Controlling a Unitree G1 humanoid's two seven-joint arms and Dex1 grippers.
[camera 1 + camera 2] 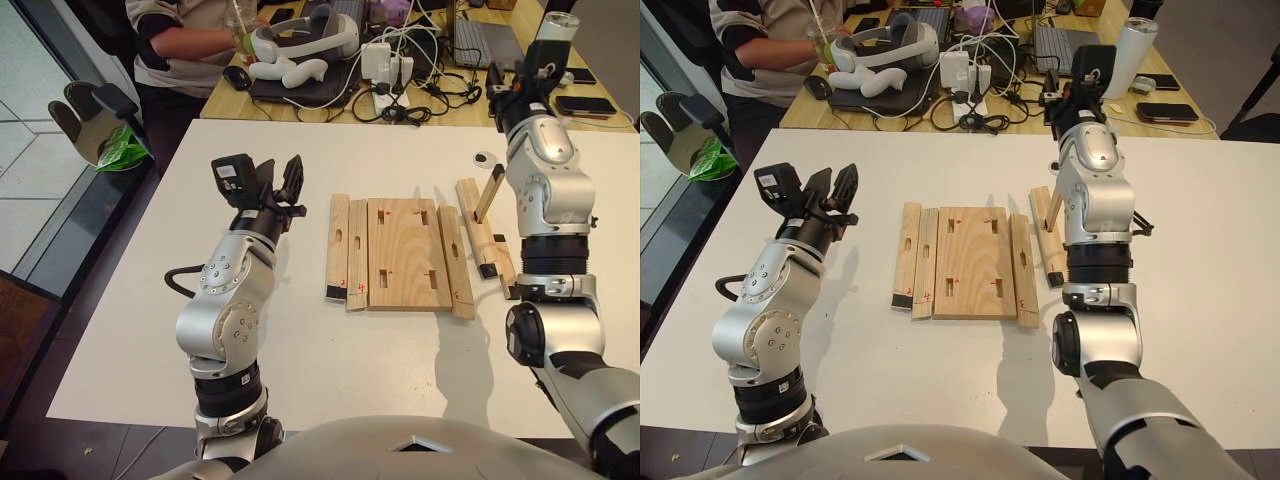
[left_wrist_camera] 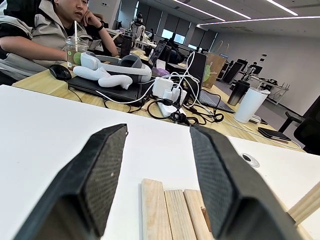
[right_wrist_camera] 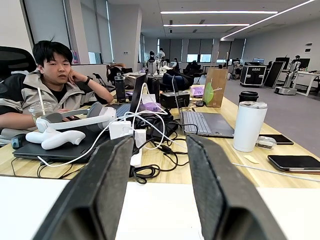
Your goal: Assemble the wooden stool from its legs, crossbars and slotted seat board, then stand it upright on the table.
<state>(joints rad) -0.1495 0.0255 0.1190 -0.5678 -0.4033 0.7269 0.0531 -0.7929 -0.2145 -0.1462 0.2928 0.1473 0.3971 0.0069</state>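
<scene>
A: So, where are the stool parts lying?

B: Unassembled, on a smooth white table point(image 1: 300, 350), about midway between its near and far edges and a little toward the right edge. The seat board point(image 1: 405, 253) lies flat. It is a pale plywood rectangle with visible grain, four small rectangular slots cut through it and tiny red marks.

A: And the other pieces?

B: Two narrow slats point(image 1: 338, 245) of the same light wood lie side by side, touching the board's left edge. The outer one has a dark near end. A third slat point(image 1: 456, 262) lies against the board's right edge. Just beyond it, toward the table's right edge, more square-cut bars point(image 1: 487, 240) lie at a slight angle. One thin stick point(image 1: 489, 193) leans tilted there, its upper end raised off the table.

A: What about the grippers?

B: The left gripper point(image 1: 282, 168) is held above the table, left of the slats and not touching them. It is released: its two black wedge-shaped fingers point(image 2: 100, 175), with finely pebbled pads, stand well apart with nothing between them. The right gripper point(image 3: 160, 165) is raised over the far edge near the right corner. It is also partly open and empty, with the same rough black fingers.
</scene>
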